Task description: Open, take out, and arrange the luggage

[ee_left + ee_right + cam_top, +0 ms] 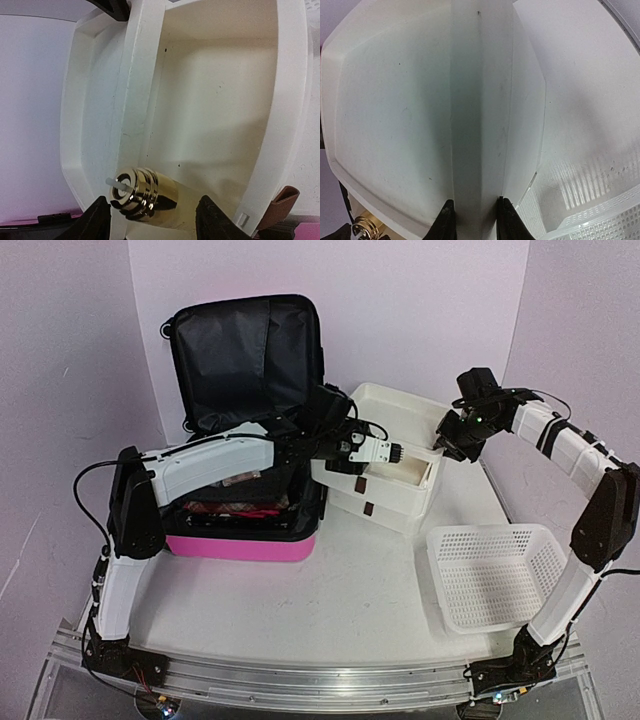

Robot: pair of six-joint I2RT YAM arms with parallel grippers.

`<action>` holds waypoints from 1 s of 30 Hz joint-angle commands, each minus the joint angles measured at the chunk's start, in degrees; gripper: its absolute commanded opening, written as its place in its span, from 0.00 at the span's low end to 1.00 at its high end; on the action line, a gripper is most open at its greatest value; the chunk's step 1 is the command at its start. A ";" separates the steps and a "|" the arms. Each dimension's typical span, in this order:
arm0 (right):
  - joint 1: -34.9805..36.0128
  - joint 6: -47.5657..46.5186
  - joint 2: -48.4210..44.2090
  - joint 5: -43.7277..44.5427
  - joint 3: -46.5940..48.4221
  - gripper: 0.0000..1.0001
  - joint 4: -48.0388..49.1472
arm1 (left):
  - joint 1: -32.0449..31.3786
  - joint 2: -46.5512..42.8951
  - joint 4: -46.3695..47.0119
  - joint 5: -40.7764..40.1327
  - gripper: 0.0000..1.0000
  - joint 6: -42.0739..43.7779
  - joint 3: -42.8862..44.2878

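The hot-pink luggage [240,544] lies open at the left, its black-lined lid [245,355] upright and items still in its lower half. My left gripper [352,447] reaches from it over the pulled-out top drawer [412,478] of the white drawer stack. A gold-capped bottle [145,197] lies between my left gripper's [152,216] fingers with a gap on each side, above the drawer's edge. My right gripper [450,438] is at the drawer's right end. In the right wrist view my right gripper [475,216] is shut on the stack's white rim [475,125].
The white drawer stack [385,508] stands right of the luggage. A white mesh basket [495,575] sits at the front right, just below my right arm. The bottle's gold cap [365,226] peeks in at the lower left of the right wrist view.
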 commanded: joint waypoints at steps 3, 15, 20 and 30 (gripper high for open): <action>1.23 0.81 -1.54 -6.51 -0.80 0.00 1.10 | 0.08 -1.51 -5.03 2.02 0.65 -0.86 1.94; 1.26 0.59 -1.32 -6.32 -0.94 0.00 1.10 | 0.08 -14.38 -3.93 13.13 0.71 -31.65 -2.79; 1.29 0.84 -0.93 -6.59 -0.96 0.00 1.05 | 0.03 -22.52 3.26 13.60 0.55 -57.98 -17.09; 1.24 1.21 -1.17 -6.31 -1.45 0.00 1.27 | 0.42 -26.55 34.12 4.09 0.29 -98.06 -41.08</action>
